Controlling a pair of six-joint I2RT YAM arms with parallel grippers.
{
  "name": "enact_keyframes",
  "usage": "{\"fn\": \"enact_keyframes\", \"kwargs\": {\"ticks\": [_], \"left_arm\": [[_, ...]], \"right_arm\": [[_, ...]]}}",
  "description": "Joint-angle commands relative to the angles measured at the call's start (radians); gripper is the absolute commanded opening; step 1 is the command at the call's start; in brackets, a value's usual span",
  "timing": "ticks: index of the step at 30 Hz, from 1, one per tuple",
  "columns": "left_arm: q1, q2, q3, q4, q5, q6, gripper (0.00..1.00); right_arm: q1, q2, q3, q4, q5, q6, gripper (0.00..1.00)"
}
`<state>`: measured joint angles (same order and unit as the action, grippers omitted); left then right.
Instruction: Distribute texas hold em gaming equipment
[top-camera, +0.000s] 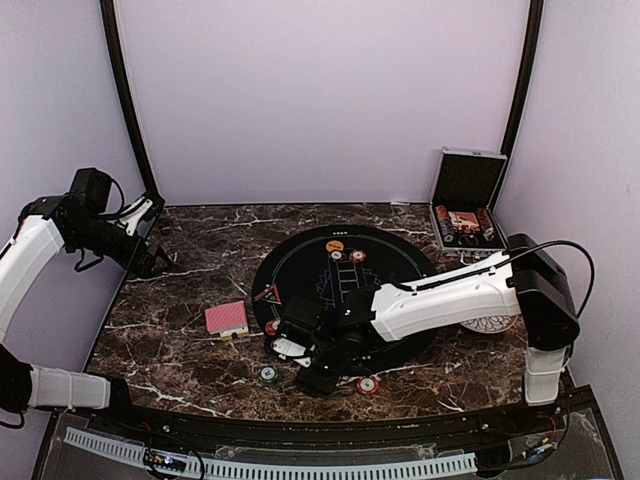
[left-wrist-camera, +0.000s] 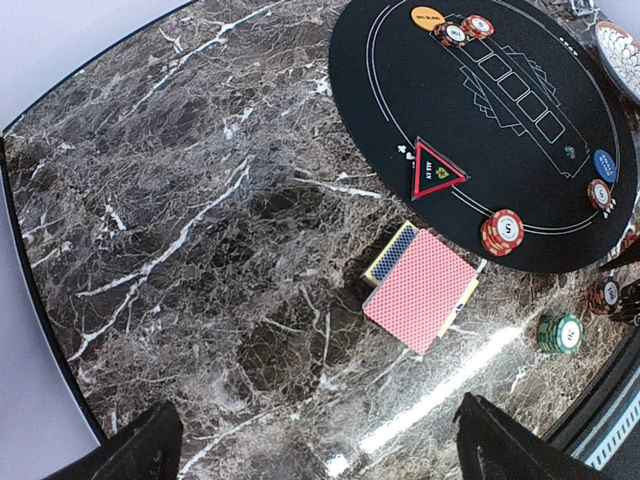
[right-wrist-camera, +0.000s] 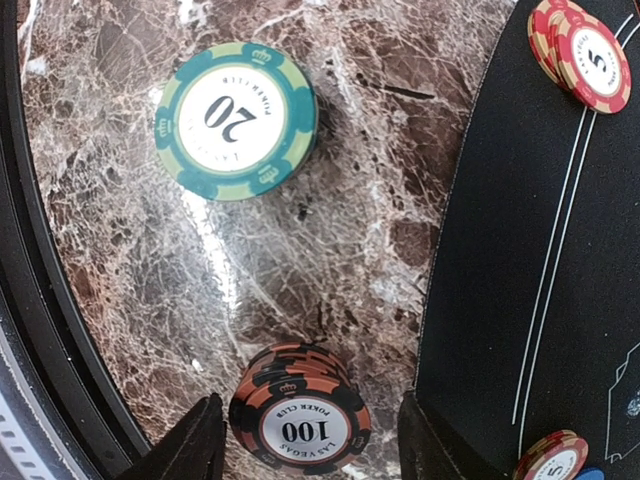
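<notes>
The right pincer (right-wrist-camera: 312, 420) is part open, its jaws either side of the black-and-orange 100 chip stack (right-wrist-camera: 300, 425). One jaw is almost touching the stack and a gap shows at the other, so it is not yet clamped. The stack sits on the table (right-wrist-camera: 330, 230) just off the round black mat (right-wrist-camera: 500, 250), with a green 20 chip (right-wrist-camera: 235, 120) further out.

The left pincer (left-wrist-camera: 320, 445) hangs wide open and empty, well apart from everything.

The distribution looks partly done. Red 5 chips (left-wrist-camera: 502, 232), an orange button disc (left-wrist-camera: 425, 17) and a blue button disc (left-wrist-camera: 603, 162) are spread round the mat. The deck of red-backed cards (left-wrist-camera: 420, 290) lies undealt beside it, and more chips show in the open case (top-camera: 468, 180).
</notes>
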<state>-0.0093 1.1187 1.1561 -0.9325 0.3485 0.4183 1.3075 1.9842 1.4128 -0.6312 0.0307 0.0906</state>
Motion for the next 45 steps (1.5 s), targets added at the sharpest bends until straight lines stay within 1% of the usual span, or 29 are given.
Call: {"fn": "enact_keyframes", "kwargs": {"ticks": [1,7,19,25,28,35,41,45], "left_arm": [[-0.001,-0.020,0.013,-0.018,0.015,0.000,0.99],[-0.001,-0.020,0.011,-0.017,0.012,0.001,0.99],[-0.001,-0.017,0.013,-0.015,0.011,0.004,0.99],[-0.001,-0.019,0.013,-0.014,0.007,0.004,0.99],[-0.001,-0.020,0.013,-0.015,0.006,0.004,0.99],[-0.001,-0.022,0.012,-0.014,0.004,0.004,0.99],[-0.001,-0.022,0.005,-0.013,0.008,0.004,0.99],[-0.001,-0.026,0.004,-0.011,0.007,0.007,0.99]], "right_arm": [[0.004,-0.022,-0.013,0.016,0.003,0.009,0.56],[0.005,-0.025,-0.012,0.014,-0.005,0.006,0.46],[0.003,-0.046,0.007,-0.014,0.000,0.000,0.21],[0.003,-0.053,0.036,-0.034,0.014,-0.004,0.11],[-0.004,-0.059,0.066,-0.047,0.042,-0.009,0.10],[-0.078,-0.035,0.160,-0.036,0.085,0.031,0.10],[-0.159,0.096,0.319,-0.024,0.140,0.076,0.11],[-0.211,0.206,0.443,-0.022,0.144,0.097,0.11]]}}
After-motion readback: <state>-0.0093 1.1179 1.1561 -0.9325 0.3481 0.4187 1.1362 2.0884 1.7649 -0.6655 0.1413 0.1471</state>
